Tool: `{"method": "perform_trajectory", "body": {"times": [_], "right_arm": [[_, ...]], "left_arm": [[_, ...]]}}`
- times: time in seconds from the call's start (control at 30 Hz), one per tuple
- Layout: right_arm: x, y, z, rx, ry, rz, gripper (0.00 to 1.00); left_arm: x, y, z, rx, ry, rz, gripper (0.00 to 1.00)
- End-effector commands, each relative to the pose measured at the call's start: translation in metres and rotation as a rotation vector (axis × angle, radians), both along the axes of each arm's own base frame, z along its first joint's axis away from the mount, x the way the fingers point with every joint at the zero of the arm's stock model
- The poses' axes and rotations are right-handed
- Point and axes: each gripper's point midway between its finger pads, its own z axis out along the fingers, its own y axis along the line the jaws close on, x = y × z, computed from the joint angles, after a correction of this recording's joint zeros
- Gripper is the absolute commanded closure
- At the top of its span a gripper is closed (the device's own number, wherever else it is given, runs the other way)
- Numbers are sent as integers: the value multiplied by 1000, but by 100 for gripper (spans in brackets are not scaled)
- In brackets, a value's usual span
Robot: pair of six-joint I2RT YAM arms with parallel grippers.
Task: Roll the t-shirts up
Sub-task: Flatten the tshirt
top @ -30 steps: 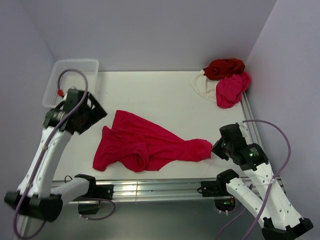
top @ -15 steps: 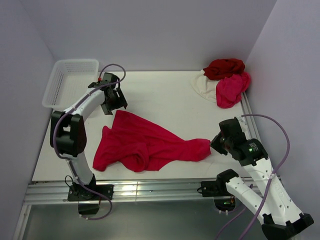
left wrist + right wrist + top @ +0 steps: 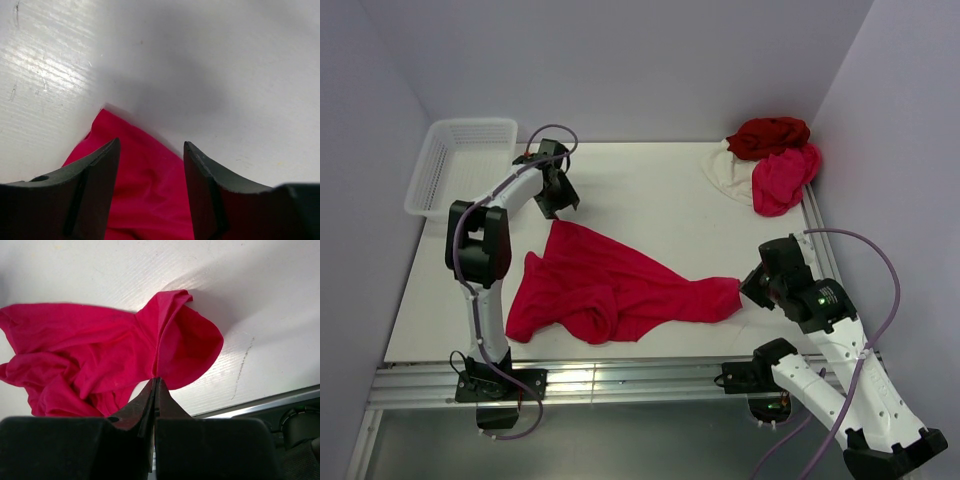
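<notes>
A bright crimson t-shirt (image 3: 620, 285) lies crumpled and stretched out across the near half of the white table (image 3: 650, 190). My left gripper (image 3: 561, 206) points down at its back corner. In the left wrist view the left gripper (image 3: 151, 145) is open, its jaws astride that corner of the crimson t-shirt (image 3: 145, 190). My right gripper (image 3: 748, 290) is at the shirt's right end. In the right wrist view the right gripper (image 3: 156, 379) is shut, pinching a fold of the crimson t-shirt (image 3: 100, 350). Dark red (image 3: 768, 135), pink (image 3: 782, 178) and cream (image 3: 725, 170) t-shirts are piled at the back right corner.
A white mesh basket (image 3: 460, 160) stands at the back left corner, just left of my left arm. Walls close the table in at the back and on both sides. A metal rail (image 3: 620, 378) runs along the near edge.
My left arm has swung from near the basket over to the crimson shirt's back corner, and its jaws have narrowed. The right gripper has barely moved and stays shut on the shirt's end.
</notes>
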Motion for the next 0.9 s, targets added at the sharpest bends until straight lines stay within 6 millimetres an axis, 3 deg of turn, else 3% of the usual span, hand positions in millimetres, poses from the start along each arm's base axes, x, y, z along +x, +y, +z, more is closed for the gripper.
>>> {"method": "perform_trajectory", "body": {"times": [0.0, 0.2, 0.43, 0.73, 0.83, 0.87], "right_arm": [[11, 1, 7, 11, -39, -23, 100], [15, 2, 9, 17, -46, -28, 100], [16, 2, 12, 19, -52, -36, 100], [14, 1, 13, 22, -59, -39, 100], [14, 1, 14, 23, -60, -39, 100], [14, 1, 15, 24, -65, -36, 100]], "left_arm": [[3, -2, 3, -7, 4, 54, 42], [-5, 4, -1, -2, 18, 83, 42], [-6, 9, -26, 5, 69, 90, 51], [-22, 28, -52, 21, 149, 126, 58], [-22, 31, -52, 28, 149, 133, 92], [-20, 32, -50, 34, 140, 133, 100]]}}
